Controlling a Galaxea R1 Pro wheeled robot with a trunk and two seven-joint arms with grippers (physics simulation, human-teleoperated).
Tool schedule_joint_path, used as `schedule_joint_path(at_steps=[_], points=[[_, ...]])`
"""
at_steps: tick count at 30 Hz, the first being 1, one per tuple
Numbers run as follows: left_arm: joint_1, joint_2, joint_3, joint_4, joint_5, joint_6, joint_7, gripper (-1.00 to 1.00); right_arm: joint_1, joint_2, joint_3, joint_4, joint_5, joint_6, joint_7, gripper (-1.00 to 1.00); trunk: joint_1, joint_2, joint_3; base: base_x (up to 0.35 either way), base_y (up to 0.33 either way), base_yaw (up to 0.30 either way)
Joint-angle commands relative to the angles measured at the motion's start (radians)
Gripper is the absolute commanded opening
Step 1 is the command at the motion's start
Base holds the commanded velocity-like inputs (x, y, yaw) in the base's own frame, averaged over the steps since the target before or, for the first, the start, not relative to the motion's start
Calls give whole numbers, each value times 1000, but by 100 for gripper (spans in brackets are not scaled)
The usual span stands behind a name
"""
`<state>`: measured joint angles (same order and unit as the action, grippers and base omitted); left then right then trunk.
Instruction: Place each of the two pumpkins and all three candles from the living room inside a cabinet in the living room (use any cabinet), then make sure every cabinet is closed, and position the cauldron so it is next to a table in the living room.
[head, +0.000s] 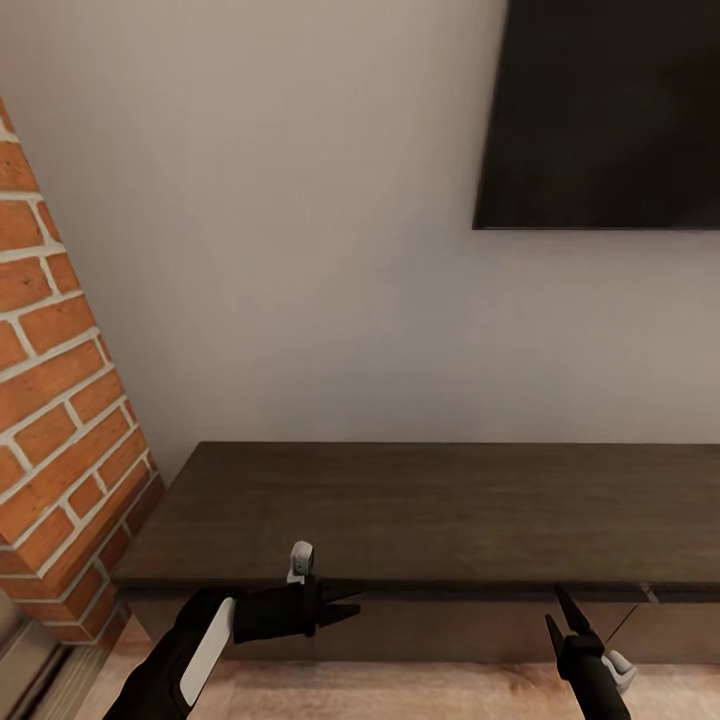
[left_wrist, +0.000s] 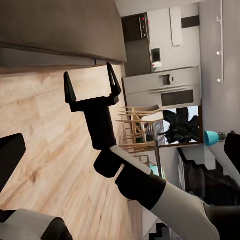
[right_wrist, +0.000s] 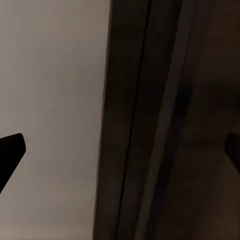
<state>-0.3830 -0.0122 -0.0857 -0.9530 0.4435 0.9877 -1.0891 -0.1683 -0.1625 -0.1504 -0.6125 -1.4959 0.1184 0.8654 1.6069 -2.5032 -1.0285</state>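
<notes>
The long dark-brown cabinet (head: 420, 510) stands against the pale wall right in front of me, and its drawer fronts look flush. My left gripper (head: 345, 604) hovers just before the cabinet's front edge, pointing right, open and empty. My right gripper (head: 558, 612) points up at the front edge further right, also open with nothing in it. In the left wrist view the right gripper (left_wrist: 91, 82) spreads its two fingers near the cabinet (left_wrist: 60, 30). The right wrist view looks closely at the cabinet's dark edge (right_wrist: 165, 125). Pumpkins, candles, cauldron and coffee table are out of view.
A black TV (head: 600, 110) hangs on the wall above the cabinet. A red brick column (head: 50, 400) juts out at the left end. Wooden floor (head: 400, 690) runs below. Far off, the left wrist view catches a fridge (left_wrist: 160, 87) and dining chairs (left_wrist: 137, 130).
</notes>
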Motion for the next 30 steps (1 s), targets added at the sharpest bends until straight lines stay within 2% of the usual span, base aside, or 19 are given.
schedule_joint_path(at_steps=[1, 8, 30], points=[[0, 0, 0, 0, 1, 5, -2, 100, 0, 0, 0, 0, -11, 10, 3, 100, 0, 0, -1, 63, 0, 0], [0, -1, 0, -1, 1, 5, -1, 100, 0, 0, 0, 0, -11, 10, 2, 100, 0, 0, -1, 96, 0, 0], [0, 1, 0, -1, 1, 5, -2, 100, 0, 0, 0, 0, -11, 11, 2, 100, 0, -1, -5, 2, 0, 0]])
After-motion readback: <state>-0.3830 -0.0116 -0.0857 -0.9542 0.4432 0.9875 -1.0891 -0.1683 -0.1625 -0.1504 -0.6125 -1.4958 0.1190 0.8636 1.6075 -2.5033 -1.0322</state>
